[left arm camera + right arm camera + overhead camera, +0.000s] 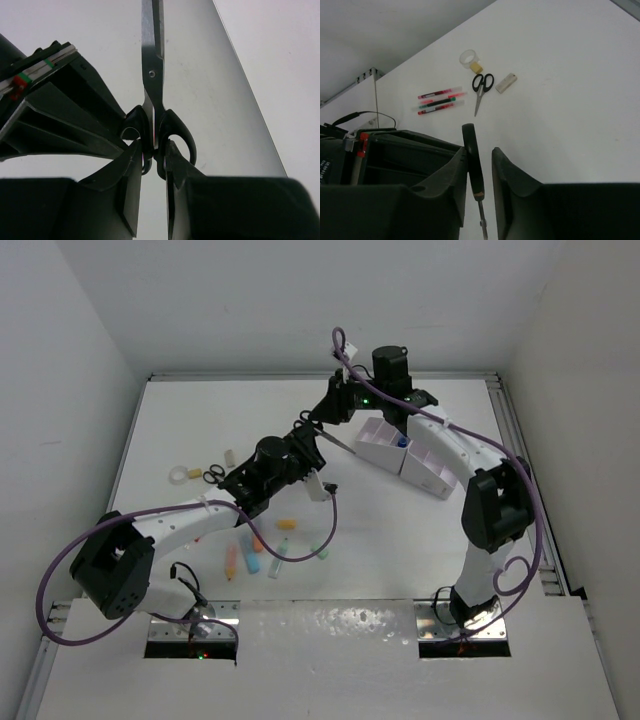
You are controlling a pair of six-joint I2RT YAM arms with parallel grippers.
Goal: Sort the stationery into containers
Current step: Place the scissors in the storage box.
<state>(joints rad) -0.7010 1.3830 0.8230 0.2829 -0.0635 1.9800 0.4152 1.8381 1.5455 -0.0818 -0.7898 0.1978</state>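
The white slanted desk organizer with lilac-lined compartments (425, 475) sits upper right of centre in the overhead view, with a small blue item (400, 442) in one compartment. Just left of it, the left gripper (152, 162) pinches the black-handled steel scissors (152, 75) by the handles. The right gripper (479, 155) brackets them, slightly spread, with one finger touching.

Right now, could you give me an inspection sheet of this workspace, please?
Surface: white table.
Job's things: white organizer of slanted compartments at upper right of centre; short coloured markers and thin pink pens loose; black-handled steel scissors lying by a clear tape ring; a second black-handled pair held between the arms.
Clutter: nothing seen.
Grippers: left gripper clamped on the second pair's handles; right gripper straddles it, grip unclear.
Cables: purple cables looping along both arms.
Surroundings: plain white walls.
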